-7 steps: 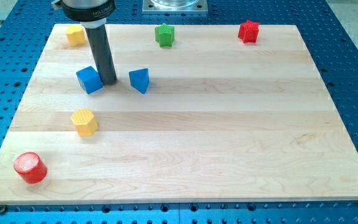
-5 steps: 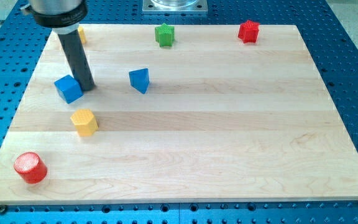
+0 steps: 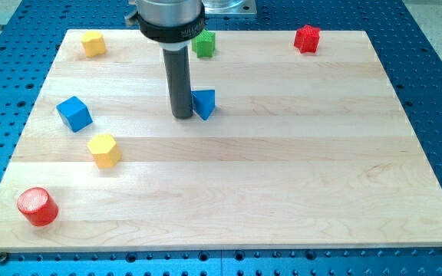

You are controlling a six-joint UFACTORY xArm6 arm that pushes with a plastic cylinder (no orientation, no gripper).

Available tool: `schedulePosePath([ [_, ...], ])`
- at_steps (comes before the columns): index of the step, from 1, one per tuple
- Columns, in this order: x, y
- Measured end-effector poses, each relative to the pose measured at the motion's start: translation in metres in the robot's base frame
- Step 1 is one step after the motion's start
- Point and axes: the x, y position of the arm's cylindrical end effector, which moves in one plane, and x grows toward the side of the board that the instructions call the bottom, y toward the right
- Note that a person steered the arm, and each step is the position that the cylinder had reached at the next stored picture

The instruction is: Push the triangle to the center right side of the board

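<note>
My tip (image 3: pixel 182 116) rests on the wooden board (image 3: pixel 282 192), the dark rod standing upright, with no claw to open or close; it sits against the left side of the blue triangle (image 3: pixel 203 103), which lies left of the board's centre, toward the view's top. Seven blocks are in view: two blue, the triangle and a blue cube (image 3: pixel 74 113) well off to the left; two yellow (image 3: pixel 103 149) (image 3: pixel 93 43); two red, a cylinder (image 3: pixel 37 206) at the lower left corner and a red block (image 3: pixel 307 38) at the top edge; one green block (image 3: pixel 203 44) partly behind the rod's collar. Bare board stretches from the triangle to the view's right edge.
</note>
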Motion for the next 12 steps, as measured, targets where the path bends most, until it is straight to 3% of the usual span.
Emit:
schedulePosePath([
  [1,0.004,0.057],
  [2,0.004,-0.011],
  [3,-0.023,0.015],
  [4,-0.031,0.084],
  [5,-0.008,0.175],
  [6,0.005,0.222],
  [8,0.075,0.182],
  [10,0.048,0.253],
  [12,0.046,0.244],
])
